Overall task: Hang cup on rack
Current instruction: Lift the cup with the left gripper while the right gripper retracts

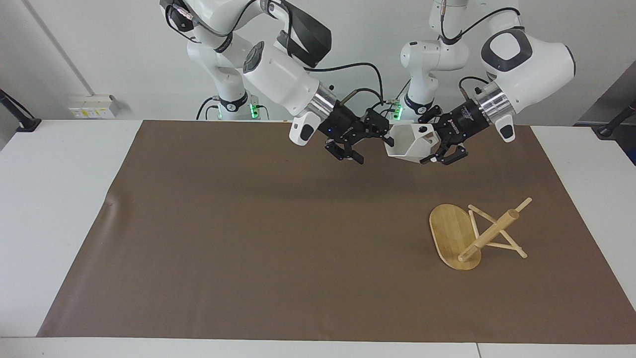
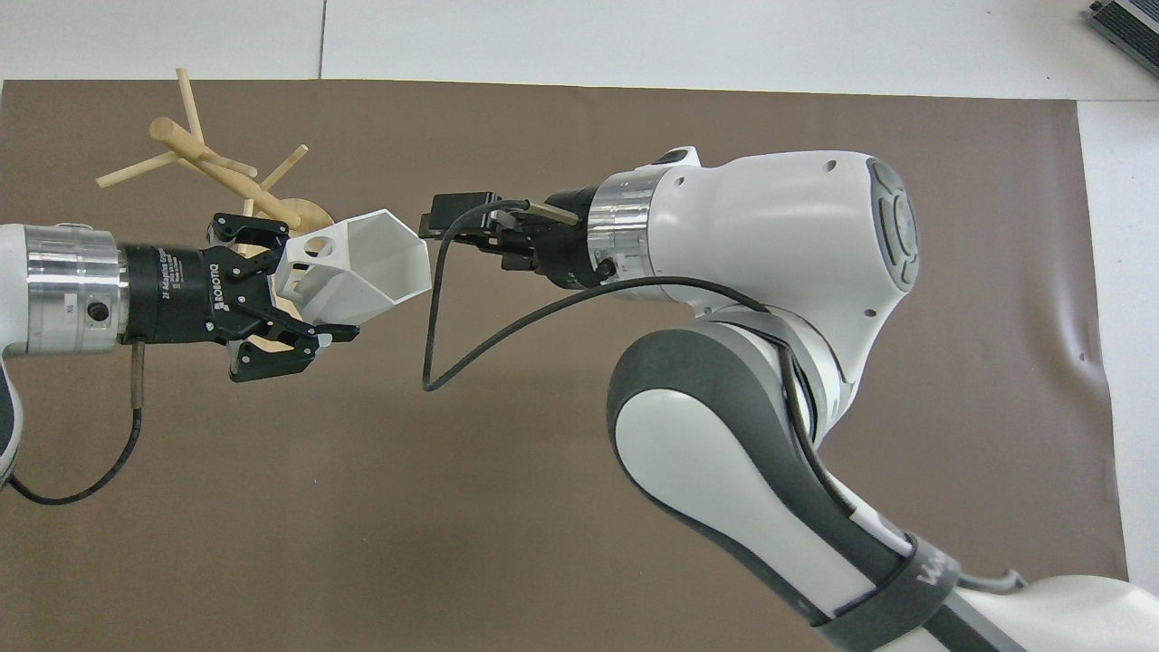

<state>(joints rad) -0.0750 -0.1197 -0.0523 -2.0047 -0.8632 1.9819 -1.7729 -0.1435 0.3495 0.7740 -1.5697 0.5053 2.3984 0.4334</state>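
1. The white table (image 1: 64, 209) fills most of the facing view. A white wall is along the top of the frame.
2. A big brown mat (image 1: 258, 238) covers the table. It is flat and dull, with a small bump at its edge in the left of the frame.
3. The rack (image 1: 472, 233) is pale smooth wood. It stands upright in the lower right of the frame, its oval base flat on the mat, its thin pegs sticking out.
4. The cup (image 1: 410, 142) is white with flat, pointy sides. It is up in the air at upper middle, over the mat.
5. The left gripper (image 1: 443, 144) pinches the cup at its handle end.
6. The right gripper (image 1: 370, 141) is spread wide, holding nothing, just beside the cup.
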